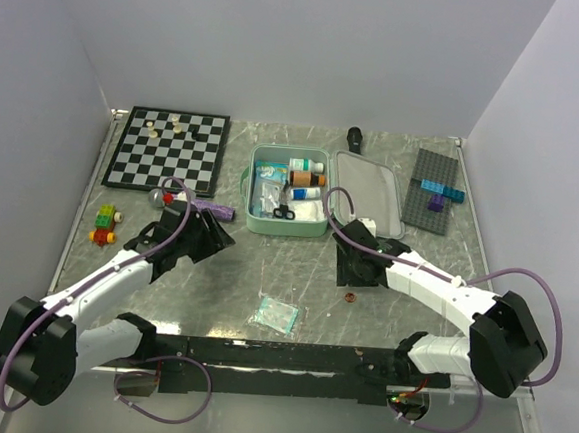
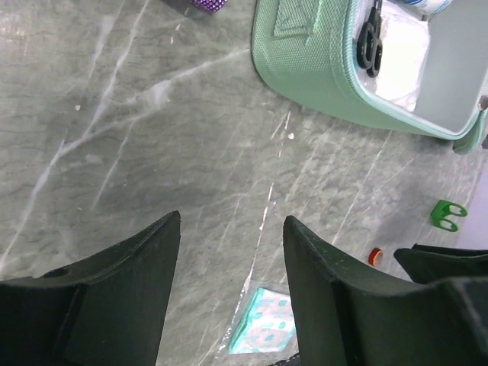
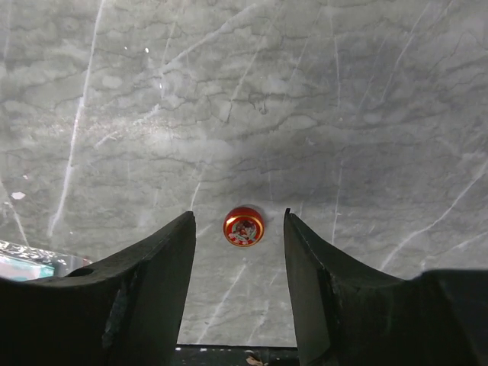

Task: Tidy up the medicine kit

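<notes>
Lying open toward the far side of the grey marbled counter (image 1: 245,273), the mint-green zip medicine kit (image 1: 255,189) has its tray on the left and its pale grey-lined lid (image 1: 370,188) flat to the right.

Only the overhead view takes in the whole tray, with small bottles (image 1: 303,177) at the far end and black-handled scissors (image 1: 284,212) nearer. It alone also shows the black-and-white chessboard (image 1: 167,150) at far left, a cluster of coloured toy bricks (image 1: 105,224) near it, and a grey studded baseplate (image 1: 434,191) at far right.

The left wrist view gives the close detail: the kit's woven fabric wall at one corner and the scissors resting on white packets. The left jaws are released, their black fingers (image 2: 145,274) spread over bare counter with nothing between them. A clear sachet printed in teal (image 2: 263,329) lies just below them, and a small green plastic clip (image 2: 448,215) shows only here.

The right wrist view alone resolves a small round red cap (image 3: 244,226) with printing on top. Overhead it is a mere reddish dot. The right jaws are released too, their dark fingers (image 3: 152,274) straddling the cap with counter showing on both sides. Whether the tips reach the counter I cannot tell.
</notes>
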Robot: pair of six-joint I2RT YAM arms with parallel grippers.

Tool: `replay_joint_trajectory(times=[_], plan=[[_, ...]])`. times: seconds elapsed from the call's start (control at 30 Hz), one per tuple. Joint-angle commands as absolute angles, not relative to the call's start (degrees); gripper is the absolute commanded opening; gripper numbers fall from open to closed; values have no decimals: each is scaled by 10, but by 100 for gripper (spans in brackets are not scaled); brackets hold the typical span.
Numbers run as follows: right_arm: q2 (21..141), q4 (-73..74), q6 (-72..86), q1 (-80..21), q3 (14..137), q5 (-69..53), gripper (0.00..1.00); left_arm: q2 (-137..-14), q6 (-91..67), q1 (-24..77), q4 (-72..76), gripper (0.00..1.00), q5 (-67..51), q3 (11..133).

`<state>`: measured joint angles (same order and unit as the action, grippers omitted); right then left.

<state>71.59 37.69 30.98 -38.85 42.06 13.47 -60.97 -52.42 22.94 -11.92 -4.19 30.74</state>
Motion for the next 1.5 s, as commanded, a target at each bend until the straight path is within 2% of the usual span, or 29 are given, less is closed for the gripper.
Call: replay_joint_trajectory(times=[0.0, 0.8, 1.23, 1.47], plan=[[722, 366, 342, -390, 418, 133, 57, -596, -539, 229, -90, 61, -55, 299], [751, 340, 374, -389, 367, 86, 48, -606, -540, 229, -85, 61, -62, 294], [751, 346, 371, -390, 374, 87, 31, -599, -539, 229, -88, 61, -59, 293], [704, 405, 354, -399, 453, 105, 24, -597, -537, 229, -91, 61, -55, 294]])
